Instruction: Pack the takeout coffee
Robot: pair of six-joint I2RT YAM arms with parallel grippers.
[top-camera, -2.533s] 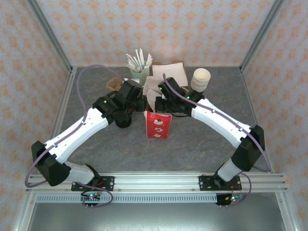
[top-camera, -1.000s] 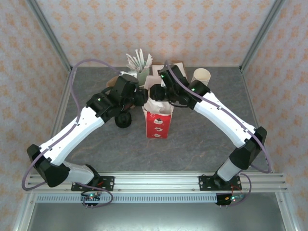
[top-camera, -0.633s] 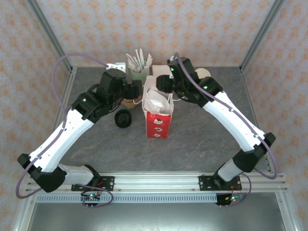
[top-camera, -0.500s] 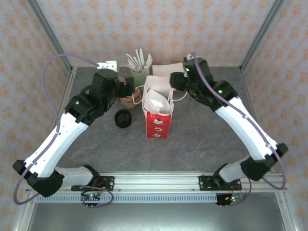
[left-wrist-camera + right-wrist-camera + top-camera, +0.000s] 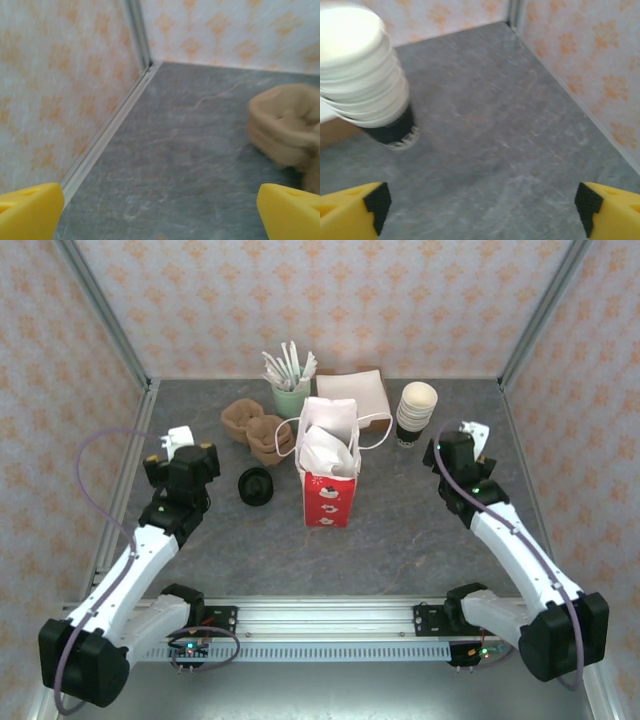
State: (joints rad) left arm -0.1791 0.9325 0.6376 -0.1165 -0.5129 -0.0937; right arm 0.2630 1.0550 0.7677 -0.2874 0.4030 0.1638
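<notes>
The takeout coffee (image 5: 256,485), a small dark cup with a round black lid, stands on the table just left of the red-and-white bag (image 5: 328,490). The bag is upright and open at the top, with white paper inside. My left gripper (image 5: 180,456) is drawn back to the left side, well clear of the cup. In the left wrist view this gripper (image 5: 160,215) is open over bare table. My right gripper (image 5: 453,448) sits at the right side near the cup stack. The right wrist view shows it (image 5: 480,210) open, with nothing between the yellow fingertips (image 5: 350,210).
Brown pulp trays (image 5: 257,428) (image 5: 285,127) lie behind the coffee. A mint cup with white sticks (image 5: 290,390) and a white box (image 5: 355,390) stand at the back. A stack of lidless cups (image 5: 417,410) (image 5: 362,85) is at the back right. Frame rails edge the table.
Both arms have pulled back from the bag's mouth to the table's sides, and both grippers have opened. The bag and the coffee stay in place.
</notes>
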